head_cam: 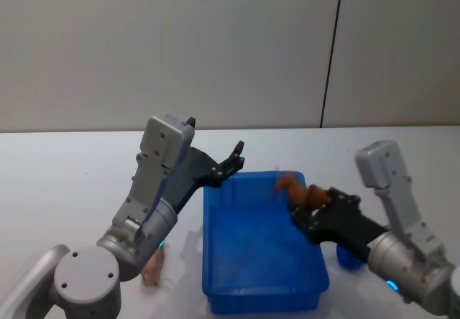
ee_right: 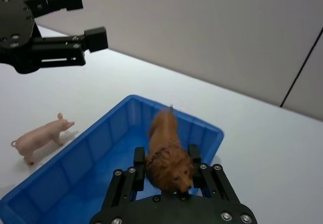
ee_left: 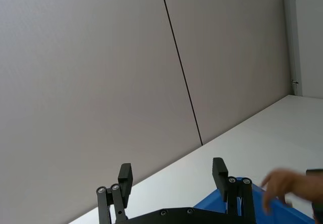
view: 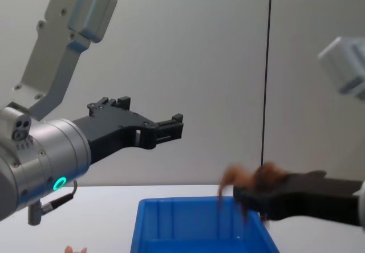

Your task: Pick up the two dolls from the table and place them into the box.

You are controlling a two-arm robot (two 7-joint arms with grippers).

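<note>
The brown doll (ee_right: 164,135) is being let go from between the 2 fingers of the right gripper (ee_right: 166,159), in the air above the inside of the blue box (head_cam: 262,301). The pink doll (ee_right: 43,135) is on the white table (head_cam: 65,182), near the box's left wall. The left gripper (ee_left: 171,169) hangs above the box's far left corner, its fingers spread apart.

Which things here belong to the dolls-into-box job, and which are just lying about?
Job: lion doll, being let go by the right gripper over the box; pig doll on the table; left gripper, open, raised.
Rest: wall with dark seam; small blue thing beside the right arm, unclear what.
</note>
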